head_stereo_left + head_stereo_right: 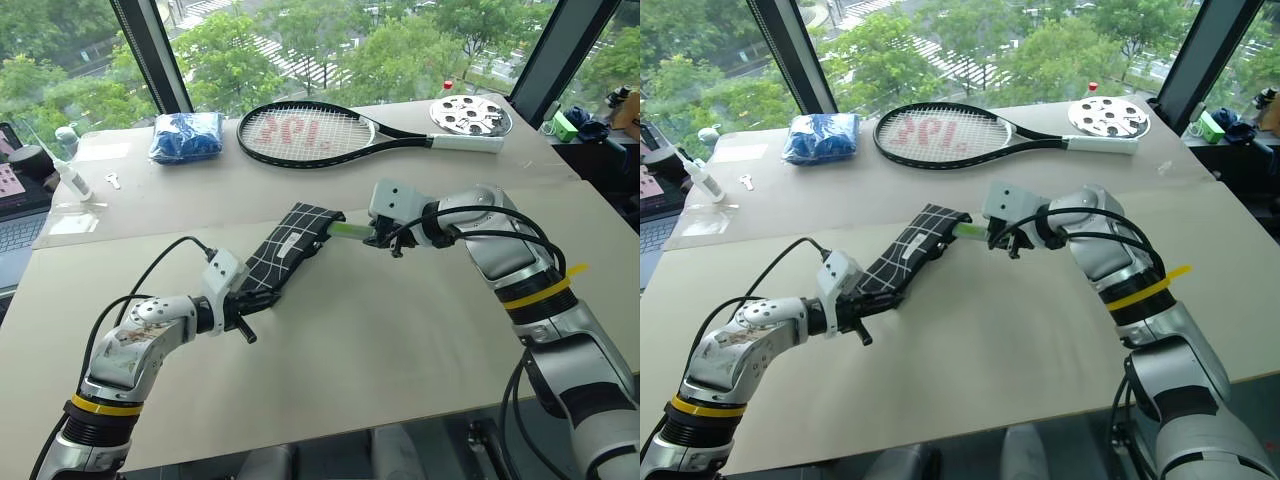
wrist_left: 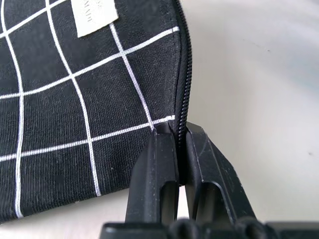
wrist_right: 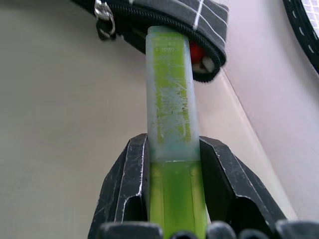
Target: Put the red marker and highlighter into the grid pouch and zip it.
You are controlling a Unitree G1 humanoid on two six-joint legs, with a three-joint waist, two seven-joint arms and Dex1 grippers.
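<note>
Pinching the near end of the grid pouch [image 1: 285, 247] at its zipper edge, left gripper [image 2: 181, 144] clamped tight on the fabric, pouch stretched diagonally across the beige table [image 1: 400, 330]. Gripping the highlighter [image 3: 171, 114] between both fingers of the right gripper [image 3: 174, 172], paler cap end poked into the pouch's open far mouth. Red marker [image 3: 196, 51] glimpsed inside that opening, just beside the highlighter. Zipper pull [image 3: 103, 14] hanging at the mouth's edge. Tennis racket [image 1: 320, 132] and blue cloth bundle [image 1: 186, 136] lying well behind.
</note>
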